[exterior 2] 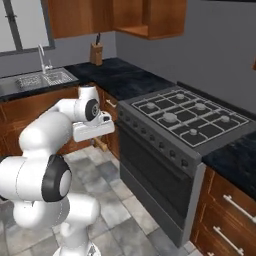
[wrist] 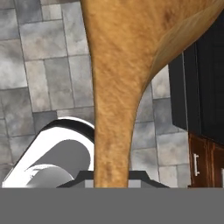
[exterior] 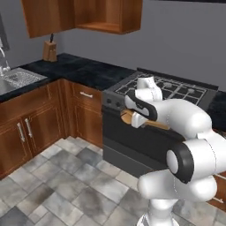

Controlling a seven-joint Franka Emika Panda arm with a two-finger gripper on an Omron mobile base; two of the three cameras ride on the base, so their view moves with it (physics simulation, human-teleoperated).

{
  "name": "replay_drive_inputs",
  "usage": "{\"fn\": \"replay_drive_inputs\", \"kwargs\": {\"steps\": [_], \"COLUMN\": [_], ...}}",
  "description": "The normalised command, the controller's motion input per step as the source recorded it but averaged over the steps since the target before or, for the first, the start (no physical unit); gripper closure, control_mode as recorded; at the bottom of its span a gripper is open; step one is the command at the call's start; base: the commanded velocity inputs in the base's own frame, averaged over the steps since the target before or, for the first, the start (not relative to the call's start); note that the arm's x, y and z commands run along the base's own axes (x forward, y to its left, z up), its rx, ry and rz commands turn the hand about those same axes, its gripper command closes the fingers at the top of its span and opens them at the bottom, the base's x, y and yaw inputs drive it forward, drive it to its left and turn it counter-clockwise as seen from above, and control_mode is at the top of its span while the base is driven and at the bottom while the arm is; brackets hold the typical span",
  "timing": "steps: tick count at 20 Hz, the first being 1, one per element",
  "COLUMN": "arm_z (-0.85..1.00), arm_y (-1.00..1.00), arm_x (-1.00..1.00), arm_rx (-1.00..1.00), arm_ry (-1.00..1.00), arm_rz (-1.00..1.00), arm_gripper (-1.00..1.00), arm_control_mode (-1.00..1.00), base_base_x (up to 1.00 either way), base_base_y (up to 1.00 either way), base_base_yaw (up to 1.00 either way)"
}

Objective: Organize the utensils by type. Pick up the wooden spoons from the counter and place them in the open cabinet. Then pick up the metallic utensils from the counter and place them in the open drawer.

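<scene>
Close to the hand camera, the gripper (wrist: 112, 177) clamps a wooden spoon (wrist: 118, 83) over grey floor tiles (wrist: 39, 65); the left base view shows it beside the stove (exterior: 176, 90), black counter (exterior: 84, 70) and open cabinet (exterior: 110, 15) beyond

Pincer (exterior: 131, 118) low, clamped, arm folded

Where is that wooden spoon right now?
The wooden spoon is held in the gripper, above the tiled floor just in front of the stove, not on the counter.
</scene>
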Motion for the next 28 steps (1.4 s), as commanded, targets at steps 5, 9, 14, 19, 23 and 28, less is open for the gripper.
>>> {"fn": "replay_drive_inputs", "kwargs": {"steps": [5,9,14,19,23,28], "arm_z": [0.00,0.00,0.00,0.00,0.00,0.00], "arm_y": [0.00,0.00,0.00,0.00,0.00,0.00], "arm_x": [0.00,0.00,0.00,0.00,0.00,0.00], "arm_rx": [0.00,0.00,0.00,0.00,0.00,0.00], "arm_ry": [0.00,0.00,0.00,0.00,0.00,0.00], "arm_rz": [0.00,0.00,0.00,0.00,0.00,0.00], "arm_gripper": [1.00,1.00,1.00,1.00,1.00,1.00], "arm_control_mode": [1.00,1.00,1.00,1.00,1.00,1.00], "base_base_x": [0.89,0.85,0.82,0.82,0.82,0.69], "base_base_y": [0.66,0.68,0.70,0.61,0.60,0.68], "base_base_yaw": [-0.33,-0.32,-0.31,-0.44,-0.46,-0.39]}}
